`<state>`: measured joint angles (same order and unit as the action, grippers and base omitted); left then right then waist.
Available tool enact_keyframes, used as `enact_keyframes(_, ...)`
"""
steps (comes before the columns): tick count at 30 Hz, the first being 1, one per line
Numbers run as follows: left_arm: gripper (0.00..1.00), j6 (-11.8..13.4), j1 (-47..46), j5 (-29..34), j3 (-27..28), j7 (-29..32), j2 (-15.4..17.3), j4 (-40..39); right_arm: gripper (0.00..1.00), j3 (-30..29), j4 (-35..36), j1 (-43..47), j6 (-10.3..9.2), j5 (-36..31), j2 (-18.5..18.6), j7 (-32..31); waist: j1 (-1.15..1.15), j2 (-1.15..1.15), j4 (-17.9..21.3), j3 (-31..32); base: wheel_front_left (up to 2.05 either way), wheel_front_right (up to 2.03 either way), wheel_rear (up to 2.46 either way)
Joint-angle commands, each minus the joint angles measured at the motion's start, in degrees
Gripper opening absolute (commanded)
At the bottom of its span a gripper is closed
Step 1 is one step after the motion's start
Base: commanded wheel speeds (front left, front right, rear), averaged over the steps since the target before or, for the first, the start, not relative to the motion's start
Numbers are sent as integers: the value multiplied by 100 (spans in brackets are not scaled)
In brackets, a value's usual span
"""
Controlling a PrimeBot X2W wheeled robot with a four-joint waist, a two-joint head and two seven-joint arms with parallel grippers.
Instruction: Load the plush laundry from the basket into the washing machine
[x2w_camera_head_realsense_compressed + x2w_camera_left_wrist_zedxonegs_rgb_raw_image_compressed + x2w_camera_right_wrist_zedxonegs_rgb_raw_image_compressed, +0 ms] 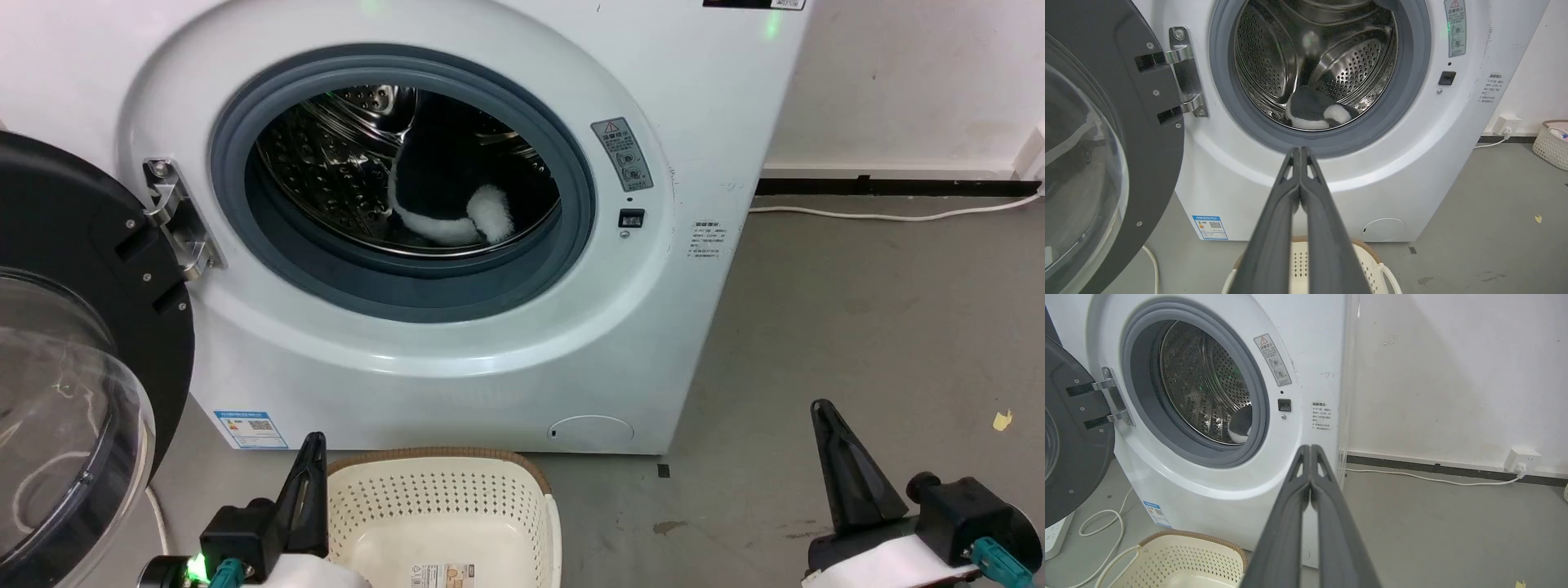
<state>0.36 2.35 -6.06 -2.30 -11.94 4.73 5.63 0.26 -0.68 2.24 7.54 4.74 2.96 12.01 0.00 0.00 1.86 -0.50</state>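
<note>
Left gripper [1300, 152]: one. Fingers are pressed together with nothing between them. I hold it in front of the washing machine [490, 359], below the opening.

Right gripper [1310, 451]: one. It is likewise closed and empty, off the washing machine's right front corner, over the floor.

Plush laundry [445, 175]: one bundle, black with a white fuzzy band and tuft. It lies on the bottom of the steel drum [326, 155], fully inside the washing machine and behind the grey gasket [424, 286].

Basket [441, 454]: one, on the floor at the foot of the washing machine. I see its bare perforated walls and the label on its base, and nothing in it.

Door [90, 245]: one, swung open to the washing machine's left.

Second pale basket [1551, 143]: one, well to the washing machine's right by the wall. I cannot make out its contents.

Progress: I judge the loading done, with the single bundle in the drum and the basket emptied. I see nothing left to move. The task doesn't ask me to shut the door.
</note>
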Motion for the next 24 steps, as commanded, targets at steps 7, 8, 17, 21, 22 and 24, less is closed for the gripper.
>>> enact_keyframes(7, 0, -9, -57, 84, 39, 113, -22, -70, 0, -5, 17, -48, -1, -60, -2, -116, 0, 0, -14, 4, 0, 0, 0)
enact_keyframes(8, 0, -10, -59, 90, 42, 125, -24, -76, 0, -5, 18, -50, -1, -64, -2, -128, 0, 0, -16, 4, 0, 0, 0)
enact_keyframes(17, 0, -12, -76, 141, 60, 230, -40, -124, 0, -7, 22, -68, -2, -105, -3, -234, 0, 0, -33, 9, 0, 0, 0)
enact_keyframes(21, 0, -13, -84, 163, 68, 277, -47, -145, 0, -8, 25, -75, -2, -123, -3, -281, 0, 0, -40, 11, 0, 0, 0)
enact_keyframes(22, 0, -14, -86, 169, 70, 289, -48, -150, 0, -9, 25, -77, -2, -127, -3, -292, 0, 0, -42, 11, 0, 0, 0)
enact_keyframes(24, 0, -14, -90, 180, 75, 312, -52, -161, 0, -9, 26, -81, -2, -136, -3, -316, 0, 0, -46, 12, 0, 0, 0)
